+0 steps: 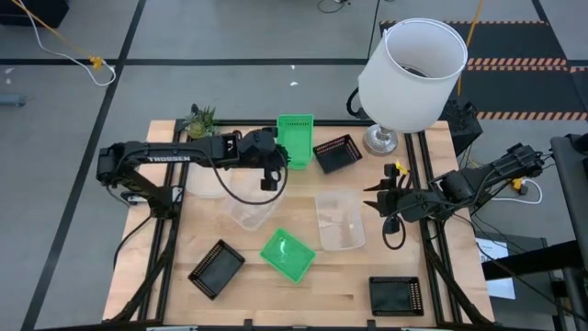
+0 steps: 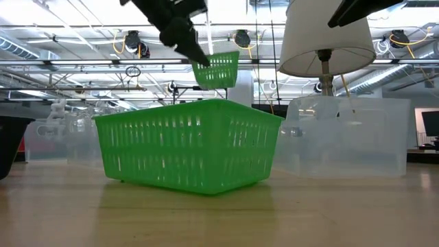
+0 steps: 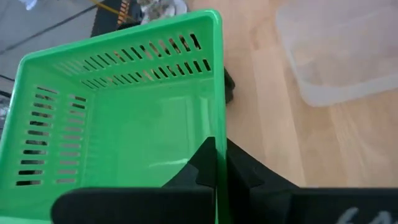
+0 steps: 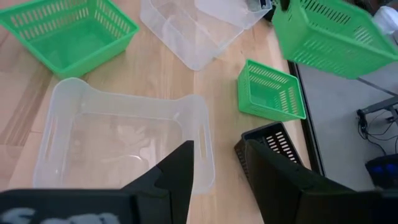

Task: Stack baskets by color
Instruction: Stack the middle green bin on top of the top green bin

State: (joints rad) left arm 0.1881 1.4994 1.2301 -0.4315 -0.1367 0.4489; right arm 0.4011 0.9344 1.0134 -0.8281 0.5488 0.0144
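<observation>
left claw (image 3: 214, 163) clenched on rim of green basket (image 1: 295, 140), held in air over far worktop (image 1: 358, 276). carry level to second green basket (image 1: 288, 255), align walls, lower straight in. right claw (image 1: 378, 197) parted, beside clear basket (image 1: 338, 221).

Bright green slotted baskets (image 1: 288, 255), black ones (image 1: 336, 153) — clear ones (image 1: 338, 222), white lampshade (image 1: 412, 75).

Left hand (image 1: 276, 164) raised, fingers clamped; right hand (image 1: 378, 196) also raised, fingers parted.
</observation>
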